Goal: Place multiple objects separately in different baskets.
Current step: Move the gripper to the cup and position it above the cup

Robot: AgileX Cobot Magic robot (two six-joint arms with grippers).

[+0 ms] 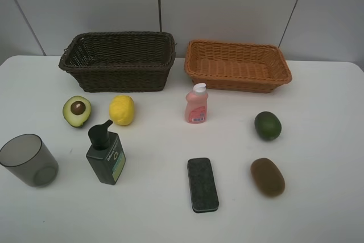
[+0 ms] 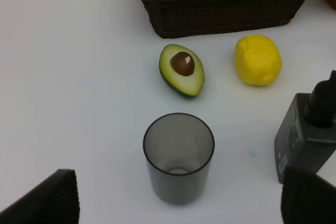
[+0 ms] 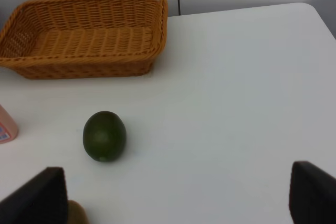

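Baskets sit side by side along the far edge of the counter (image 1: 324, 214): the dark brown basket (image 1: 116, 76) on the left, the orange-tan basket (image 1: 239, 82) on the right. Before the dark one lie the halved avocado (image 1: 76, 111), cut face up, and the yellow lemon (image 1: 121, 110). Nearer the front edge stand the dark green pump bottle (image 1: 106, 156) and, by the left edge, the grey cup (image 1: 27, 159). The pink bottle (image 1: 196, 104) stands mid-counter, with the black eraser (image 1: 202, 184) flat toward the front edge. Rightward lie the green avocado (image 1: 268, 125) and the brown kiwi (image 1: 267, 176). The left end effector (image 2: 178, 200) and right end effector (image 3: 173, 195) are spread wide, gripping nothing.
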